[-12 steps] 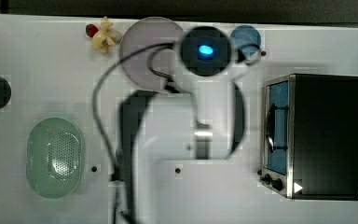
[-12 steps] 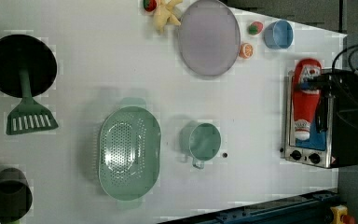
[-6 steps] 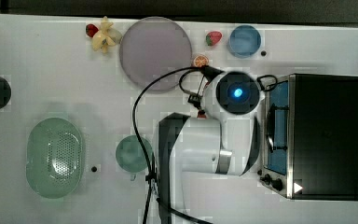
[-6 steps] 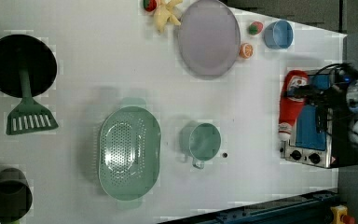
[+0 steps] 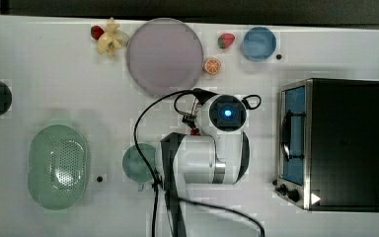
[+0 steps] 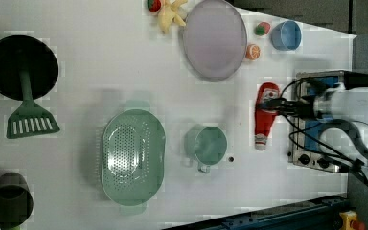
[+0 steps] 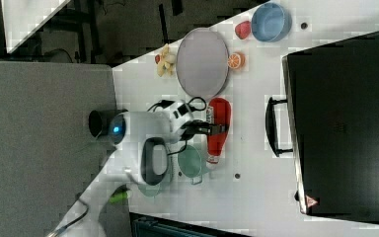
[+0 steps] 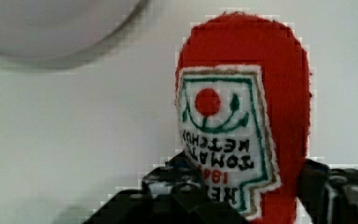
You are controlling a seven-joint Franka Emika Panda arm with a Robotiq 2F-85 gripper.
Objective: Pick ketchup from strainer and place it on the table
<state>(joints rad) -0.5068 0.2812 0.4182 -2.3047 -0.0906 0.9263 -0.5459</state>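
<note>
The small red squeeze bottle of ketchup with a white cap and printed white label [image 6: 264,115] is clamped between the jaws of the arm's black gripper [image 6: 279,103], which grips it across the label near mid-body; in the wrist view the label [image 8: 221,140] sits between the two dark fingers [image 8: 326,186]. In the left view the bottle hangs with its cap toward the near edge of the large flat white tabletop [image 6: 100,72], just left of the dark toaster oven with a blue glass door [image 6: 316,143] and right of the round green plastic cup [image 6: 207,146]. The pale green oval perforated strainer [image 6: 133,155] stands well apart at the left view's left, with nothing in it. The bottle does not yet touch the tabletop; it is still well above it. Risks, as a judgement: the soft bottle is held on a narrow band and lies tilted rather than upright, so on release it may topple or roll toward the green cup or the oven front; lowering too far could press the cap into the table and twist the bottle in the grip. The large grey-lilac round plate [image 5: 164,55] and the orange slice [image 5: 211,65] lie farther back, clear of the likely set-down spot.
</note>
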